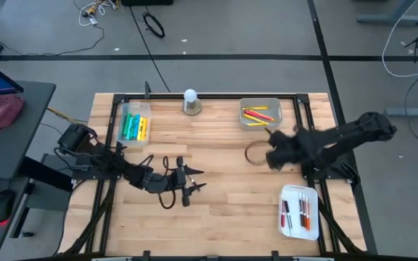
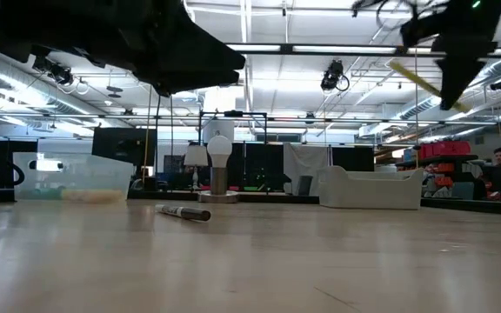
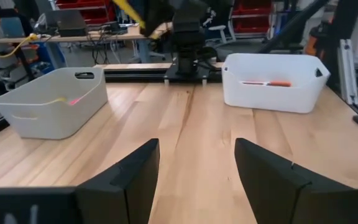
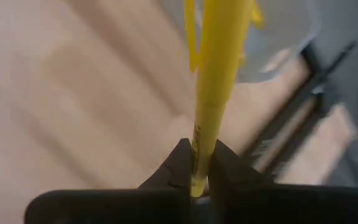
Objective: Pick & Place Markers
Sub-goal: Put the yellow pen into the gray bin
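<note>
The right gripper is clenched on the lower end of a yellow marker, which stands up out of the fingers; in the low view the same marker hangs tilted at the upper right of the frame, well clear of the table. In the high view this gripper sits right of centre, just below the grey tray that already holds red and yellow markers. Judged step: carrying, with placing not yet done. The next move calls for bringing the marker over a tray and letting go above its floor; which tray is meant cannot be told.

The left gripper is released and empty, raised at lower centre of the high view. One dark marker lies on the table at centre left of the low view.

Hard to make out: the right gripper is blurred from above, and the left arm hides the dark marker there. Two more trays hold sorted markers; counts are unclear.
</note>
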Robot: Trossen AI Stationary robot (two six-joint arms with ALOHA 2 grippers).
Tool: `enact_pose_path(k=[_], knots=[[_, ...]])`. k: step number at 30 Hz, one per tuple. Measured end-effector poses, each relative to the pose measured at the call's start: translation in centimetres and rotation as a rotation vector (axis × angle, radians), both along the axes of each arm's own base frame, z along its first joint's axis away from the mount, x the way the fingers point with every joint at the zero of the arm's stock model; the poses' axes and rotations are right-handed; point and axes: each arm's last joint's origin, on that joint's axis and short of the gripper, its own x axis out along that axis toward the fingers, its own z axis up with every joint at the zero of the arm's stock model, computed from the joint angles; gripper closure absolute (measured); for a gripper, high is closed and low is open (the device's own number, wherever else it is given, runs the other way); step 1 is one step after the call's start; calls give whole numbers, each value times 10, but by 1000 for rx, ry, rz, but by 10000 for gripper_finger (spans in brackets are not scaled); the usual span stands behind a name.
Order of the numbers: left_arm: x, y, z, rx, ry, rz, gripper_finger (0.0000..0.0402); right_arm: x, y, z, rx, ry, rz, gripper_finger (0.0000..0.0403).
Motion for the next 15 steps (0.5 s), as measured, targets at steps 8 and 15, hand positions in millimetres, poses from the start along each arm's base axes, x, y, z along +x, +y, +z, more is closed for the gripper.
enact_pose_path(k=[8,15], knots=[[4,10,0,-66,-15,43,186,24,-111,-13,-10,177,111,368],[4,11,-1,-96,-18,52,186,45,-191,-62,13,346,273,378]])
